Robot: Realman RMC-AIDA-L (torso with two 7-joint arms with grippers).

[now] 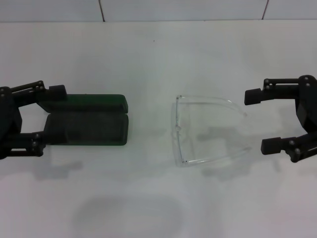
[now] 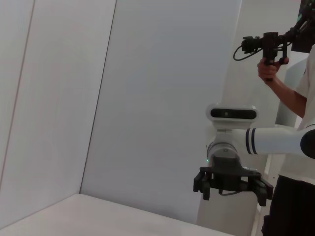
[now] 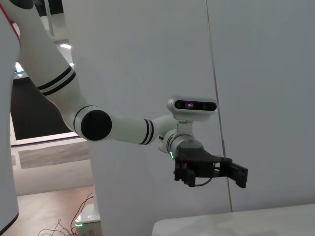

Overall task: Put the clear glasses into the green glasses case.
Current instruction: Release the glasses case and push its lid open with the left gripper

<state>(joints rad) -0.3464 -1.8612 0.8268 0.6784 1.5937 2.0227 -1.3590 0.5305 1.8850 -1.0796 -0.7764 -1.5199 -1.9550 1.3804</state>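
Observation:
The green glasses case [image 1: 94, 120] lies open on the white table at the left, its two halves flat side by side. My left gripper [image 1: 49, 118] hangs open over the case's left end, one finger on each side. The clear glasses [image 1: 177, 130] rest at the table's middle, arms unfolded and pointing right. At the right, my right gripper [image 1: 256, 121] stands open just beyond the arm tips, touching nothing. The left wrist view shows the right gripper [image 2: 232, 189] farther off; the right wrist view shows the left gripper [image 3: 211, 172] from the side.
The white table [image 1: 148, 208] runs back to a pale wall [image 1: 148, 10]. In the left wrist view a person [image 2: 295, 98] stands behind the right arm, holding a camera rig.

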